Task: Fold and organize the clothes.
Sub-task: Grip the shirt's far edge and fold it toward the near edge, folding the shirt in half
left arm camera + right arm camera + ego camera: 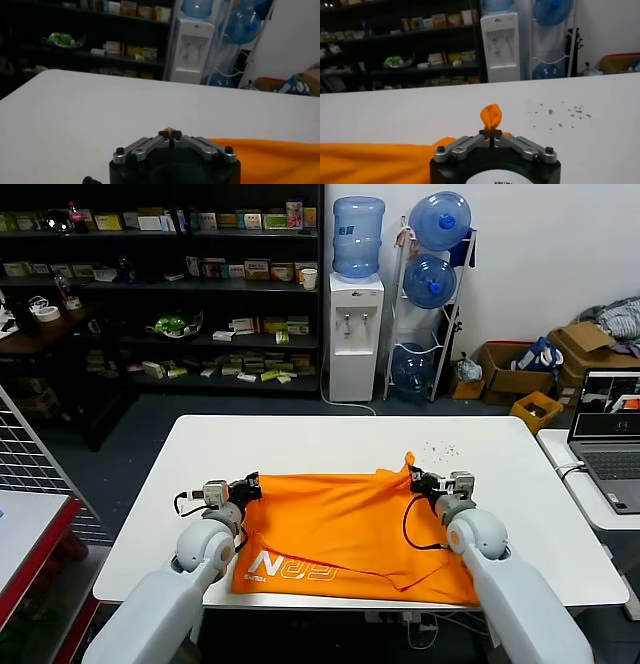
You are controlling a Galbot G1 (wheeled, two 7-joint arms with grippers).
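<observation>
The orange T-shirt [350, 529] lies spread on the white worktop [300, 449] between the two claws, its white lettering [290, 564] at the near edge beside the left arm. The left claw [247, 485] is pressed together on the shirt's far left corner, a sliver of orange showing between its tips. The right claw [418, 480] pinches the far right corner, where a small peak of fabric [491, 116] stands up just beyond it.

Grey-white rounded arms, black cables, silver-linked jaws.
</observation>
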